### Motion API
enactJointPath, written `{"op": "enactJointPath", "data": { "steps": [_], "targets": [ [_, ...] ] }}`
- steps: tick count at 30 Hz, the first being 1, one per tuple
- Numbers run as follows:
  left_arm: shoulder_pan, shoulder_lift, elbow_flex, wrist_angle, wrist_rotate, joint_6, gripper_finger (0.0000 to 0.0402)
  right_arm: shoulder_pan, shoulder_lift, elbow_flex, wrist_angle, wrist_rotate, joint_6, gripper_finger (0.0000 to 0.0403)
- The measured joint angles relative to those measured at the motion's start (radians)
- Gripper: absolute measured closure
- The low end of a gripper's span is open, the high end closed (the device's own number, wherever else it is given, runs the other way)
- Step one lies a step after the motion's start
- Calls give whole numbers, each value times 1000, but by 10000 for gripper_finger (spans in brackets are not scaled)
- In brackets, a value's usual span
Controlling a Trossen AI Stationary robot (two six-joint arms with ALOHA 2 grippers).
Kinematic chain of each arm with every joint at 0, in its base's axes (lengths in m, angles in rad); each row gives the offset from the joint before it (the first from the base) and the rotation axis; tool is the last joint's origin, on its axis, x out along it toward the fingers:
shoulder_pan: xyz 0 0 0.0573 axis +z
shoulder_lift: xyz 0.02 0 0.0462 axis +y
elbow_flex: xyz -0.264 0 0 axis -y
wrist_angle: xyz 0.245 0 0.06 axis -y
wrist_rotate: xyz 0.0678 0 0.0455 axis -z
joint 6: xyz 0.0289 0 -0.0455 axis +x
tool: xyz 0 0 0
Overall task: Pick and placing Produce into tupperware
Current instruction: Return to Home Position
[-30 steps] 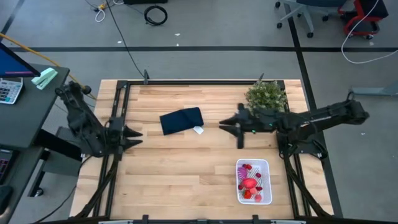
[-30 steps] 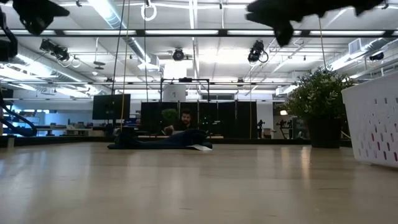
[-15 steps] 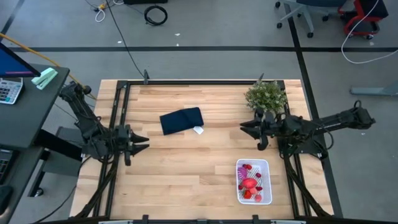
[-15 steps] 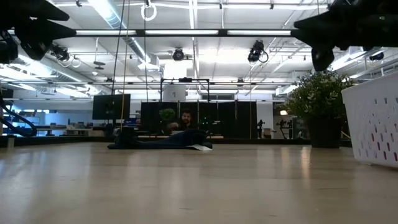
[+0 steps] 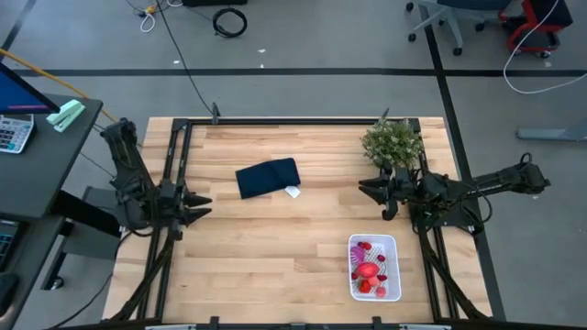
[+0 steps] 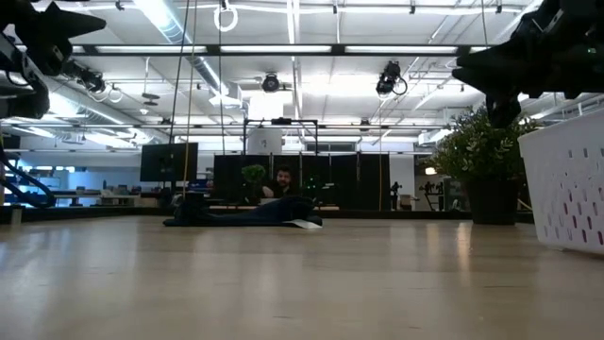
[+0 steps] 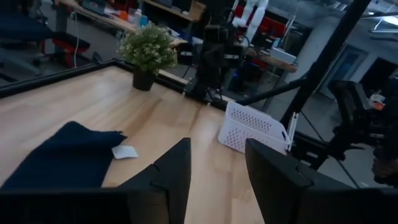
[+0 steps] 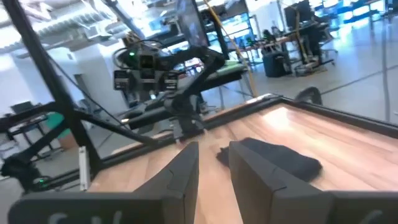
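The white tupperware (image 5: pixel 350 268) stands on the table near its near right corner, and its mesh wall shows in the low view (image 6: pixel 566 189) and the left wrist view (image 7: pixel 255 127). The produce lies inside it: a bigger red piece (image 5: pixel 368 270) with tiny red and pink bits around it. My left gripper (image 5: pixel 202 205) hovers open above the table's left edge (image 7: pixel 217 146). My right gripper (image 5: pixel 365 190) hovers open with a narrow gap (image 8: pixel 213 149), beside the plant and farther from me than the tupperware. Neither gripper holds anything.
A green bushy plant (image 5: pixel 393 142) stands in its pot at the far right corner. A dark navy folded cloth (image 5: pixel 267 178) with a small white tag (image 5: pixel 293 192) lies at the far middle. Bare wood stretches across the middle and the near left.
My right gripper has drawn back from the table's middle toward its right edge and has come lower, ending beside the plant. My left gripper has stayed by the left edge with only small shifts. The tupperware, produce and cloth have not moved.
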Motion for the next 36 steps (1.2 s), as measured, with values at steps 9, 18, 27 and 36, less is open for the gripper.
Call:
{"op": "enactJointPath", "data": {
  "steps": [9,18,27,36],
  "targets": [
    [-19,-31,1,-4,12,27,248,0,0,0,-37,-10,-16,306],
    [-6,68,0,263,238,231,242,0,0,0,-63,-10,24,306],
    [123,42,1,375,640,494,250,0,0,0,-63,-10,24,306],
    [447,37,0,320,689,537,244,0,0,0,-65,-9,25,306]
  ]
}}
